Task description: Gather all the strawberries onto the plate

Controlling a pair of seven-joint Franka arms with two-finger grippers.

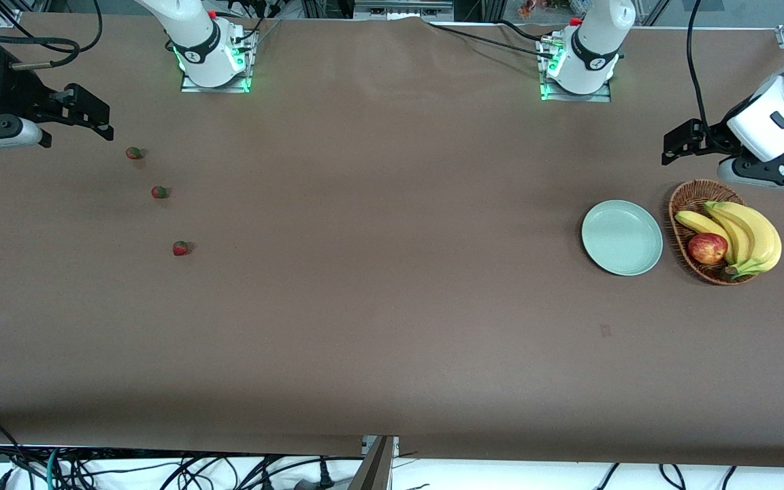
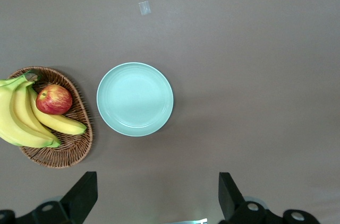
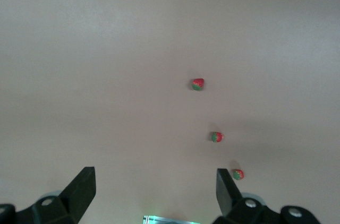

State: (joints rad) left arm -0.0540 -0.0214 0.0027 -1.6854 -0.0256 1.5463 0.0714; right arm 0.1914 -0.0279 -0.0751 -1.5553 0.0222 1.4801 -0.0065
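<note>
Tabletop (image 1: 392, 306) is covered w/ a matte brown sheet, faint creases near the arm bases; cables (image 1: 92, 469) trail along the edge nearest the front camera.

Three strawberries lie loose on the sheet toward the right arm's end, well apart from each other in a slanted row: one (image 1: 133, 153) closest to the bases, one (image 1: 158, 192) in the middle, one (image 1: 180, 248) nearest the front camera. Each tiny, red, green top.

Plate (image 1: 622, 237) sits toward the left arm's end: round, shallow, smooth pale mint, nothing in it. Just beside it, a brown woven wicker basket (image 1: 682, 204) w/ yellow bananas (image 1: 749, 235) and a red-yellow apple (image 1: 707, 248).

Right hand (image 1: 89, 112) hangs over the sheet near the first berry, fingers spread wide, holding nothing. Left hand (image 1: 681, 143) hangs near the basket, also spread wide, holding nothing.
</note>
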